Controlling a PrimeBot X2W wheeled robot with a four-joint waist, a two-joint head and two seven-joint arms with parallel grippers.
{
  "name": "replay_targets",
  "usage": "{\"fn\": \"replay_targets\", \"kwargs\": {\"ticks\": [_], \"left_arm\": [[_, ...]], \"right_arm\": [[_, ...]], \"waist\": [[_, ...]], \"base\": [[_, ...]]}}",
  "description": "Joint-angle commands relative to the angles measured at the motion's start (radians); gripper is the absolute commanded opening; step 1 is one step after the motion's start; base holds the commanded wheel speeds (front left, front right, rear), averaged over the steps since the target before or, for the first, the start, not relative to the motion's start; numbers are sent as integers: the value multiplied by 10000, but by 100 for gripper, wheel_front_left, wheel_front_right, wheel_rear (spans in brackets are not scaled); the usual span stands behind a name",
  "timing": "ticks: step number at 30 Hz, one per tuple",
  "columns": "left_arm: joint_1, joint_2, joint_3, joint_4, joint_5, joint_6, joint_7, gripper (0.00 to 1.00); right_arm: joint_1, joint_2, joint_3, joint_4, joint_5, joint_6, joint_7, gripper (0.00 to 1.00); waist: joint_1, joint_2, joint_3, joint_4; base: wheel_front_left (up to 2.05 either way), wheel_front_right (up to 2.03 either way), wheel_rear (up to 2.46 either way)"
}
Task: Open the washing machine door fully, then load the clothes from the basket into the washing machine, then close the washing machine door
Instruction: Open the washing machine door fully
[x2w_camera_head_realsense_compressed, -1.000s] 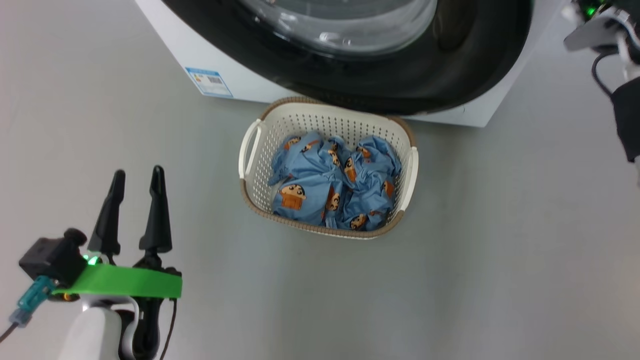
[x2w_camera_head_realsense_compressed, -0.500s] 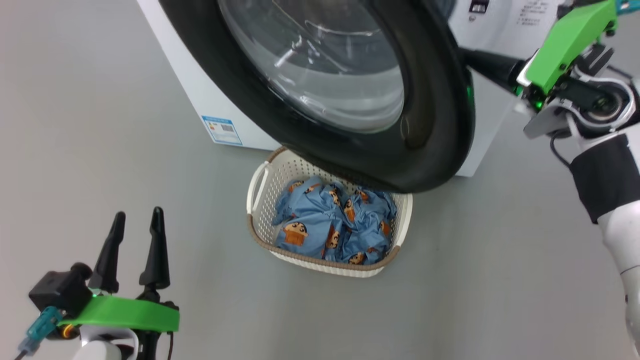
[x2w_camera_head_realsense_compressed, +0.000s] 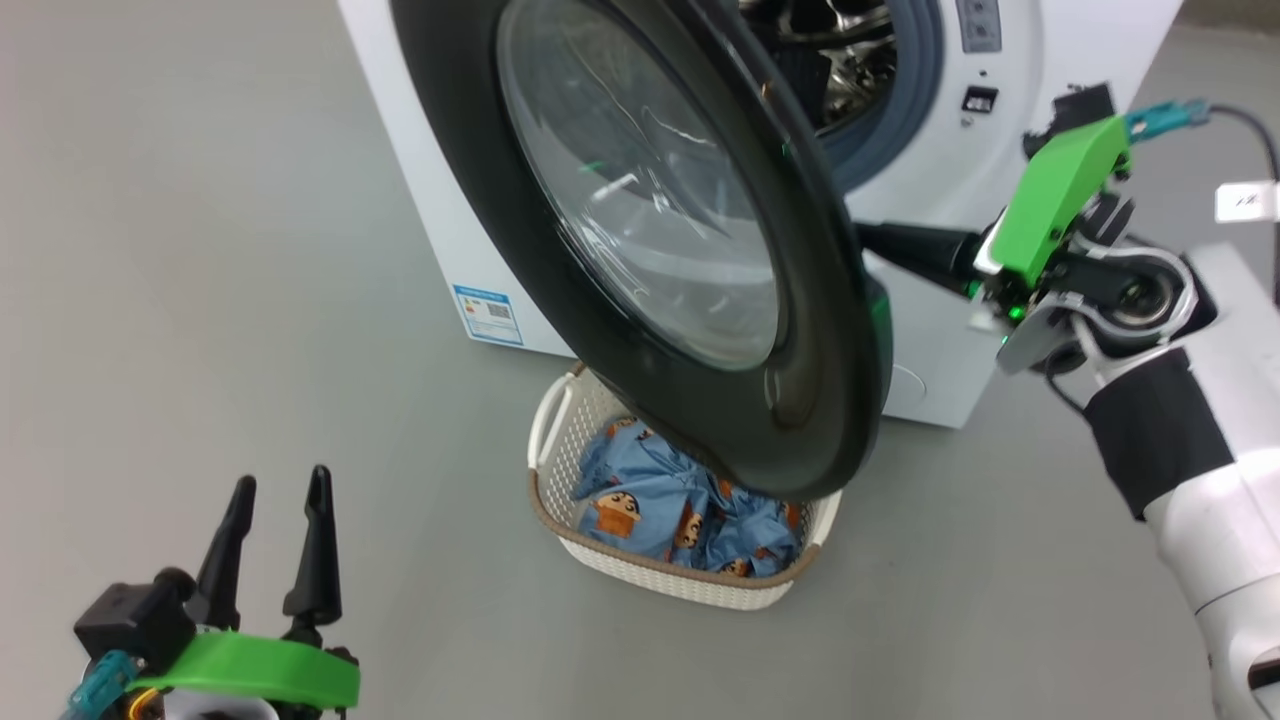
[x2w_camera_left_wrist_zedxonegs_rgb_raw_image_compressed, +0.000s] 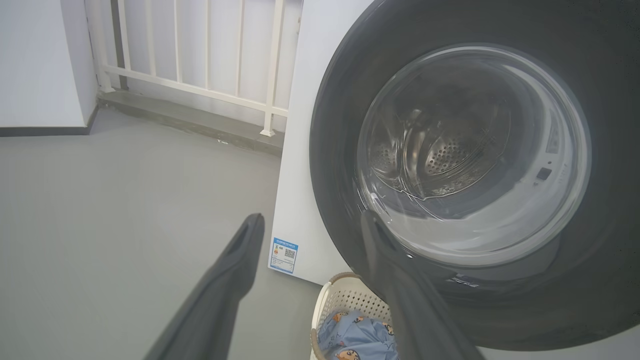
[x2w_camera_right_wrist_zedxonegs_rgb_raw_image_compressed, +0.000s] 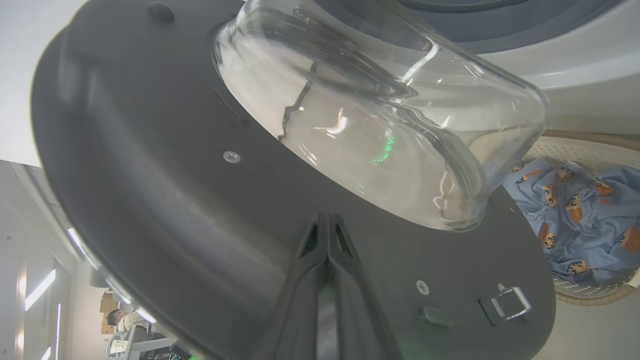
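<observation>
The washing machine (x2w_camera_head_realsense_compressed: 425, 170) is a white box with its drum mouth showing at the top. The washing machine door (x2w_camera_head_realsense_compressed: 480, 210), black-rimmed with a glass bowl, stands partly swung out over the basket (x2w_camera_head_realsense_compressed: 680, 588). Light blue printed clothes (x2w_camera_head_realsense_compressed: 650, 500) lie in the basket. My right gripper (x2w_camera_head_realsense_compressed: 880, 240) reaches behind the door's free edge. In the right wrist view it (x2w_camera_right_wrist_zedxonegs_rgb_raw_image_compressed: 327, 220) is shut, tips against the door's dark inner face (x2w_camera_right_wrist_zedxonegs_rgb_raw_image_compressed: 175, 175). My left gripper (x2w_camera_head_realsense_compressed: 280, 490) hovers open and empty at the lower left, well short of the basket (x2w_camera_left_wrist_zedxonegs_rgb_raw_image_compressed: 340, 300).
Grey floor surrounds the machine. A blue label sticker (x2w_camera_head_realsense_compressed: 488, 315) marks its lower left corner. A white railing (x2w_camera_left_wrist_zedxonegs_rgb_raw_image_compressed: 200, 75) and a wall stand behind on the left. The door's metal latch (x2w_camera_right_wrist_zedxonegs_rgb_raw_image_compressed: 510, 302) sits near my right fingers. A person (x2w_camera_right_wrist_zedxonegs_rgb_raw_image_compressed: 117, 317) is far off.
The head camera has tilted up. The door has swung further away from the machine, with my shut right gripper behind its edge. The left gripper stays open.
</observation>
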Motion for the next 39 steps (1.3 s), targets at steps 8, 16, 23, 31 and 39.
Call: {"fn": "replay_targets", "kwargs": {"ticks": [8, 16, 23, 31, 39], "left_arm": [[170, 359, 226, -310, 256, 268, 117, 100], [445, 511, 137, -676, 314, 466, 454, 100], [568, 588, 108, -938, 289, 563, 626, 100], [683, 633, 71, -1091, 249, 686, 696, 100], [811, 650, 31, -1142, 202, 754, 682, 100]], "right_arm": [[792, 408, 61, -506, 540, 48, 439, 0], [1549, 619, 10, -941, 942, 48, 628, 0], [1856, 686, 36, -1142, 1020, 48, 653, 0], [1931, 750, 38, -1122, 1064, 48, 671, 0], [1940, 746, -31, -987, 1092, 48, 672, 0]], "waist": [[0, 0, -764, 698], [0, 0, -1107, 1272], [0, 0, -1140, 1583], [0, 0, -1212, 1575], [0, 0, -1315, 1116]], "base": [[0, 0, 0], [0, 0, 0], [0, 0, 0], [0, 0, 0], [0, 0, 0]]}}
